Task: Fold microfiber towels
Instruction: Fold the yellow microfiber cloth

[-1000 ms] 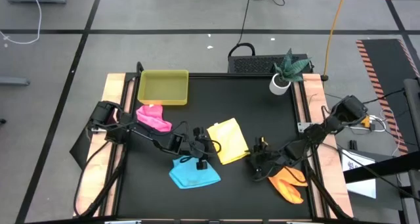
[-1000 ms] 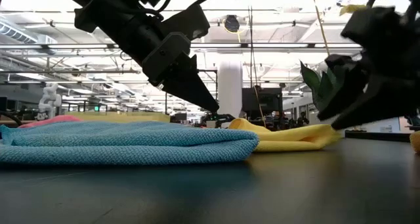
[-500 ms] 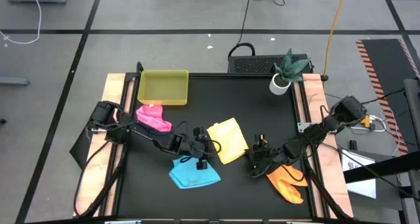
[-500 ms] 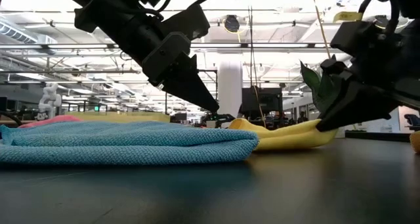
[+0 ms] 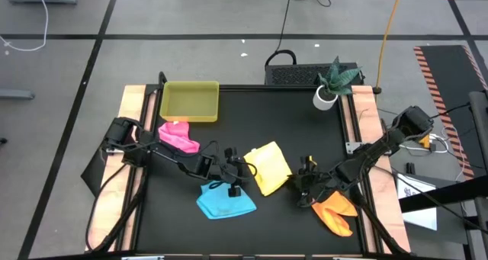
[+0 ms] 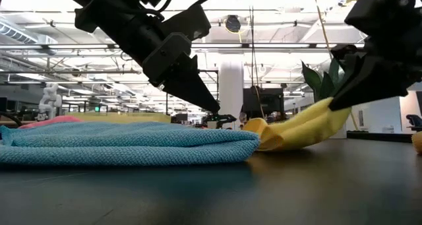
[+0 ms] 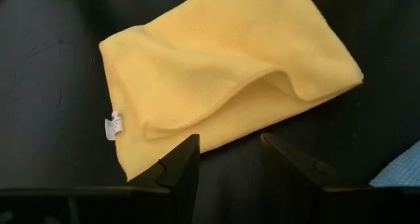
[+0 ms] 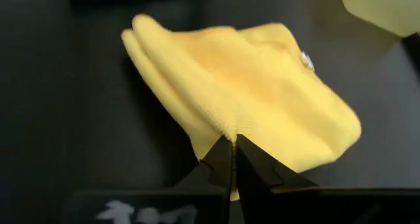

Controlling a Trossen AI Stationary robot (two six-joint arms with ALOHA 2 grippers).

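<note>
right hand [image 8: 231,148]: we see it clenched on an edge of the yellow towel [image 5: 268,167], lifting that edge off the worktop [image 5: 305,134]
left hand [image 7: 230,159]: released, fingers apart, hovering just beside the yellow towel, gripping nothing
yellow towel: worktop middle, one side raised, rest lying flat
blue towel [image 5: 225,200]: folded, near front edge, beside left hand
pink towel [image 5: 178,137]: crumpled by yellow-green tray [image 5: 190,101]
orange towel [image 5: 333,210]: front right, under the right arm
</note>
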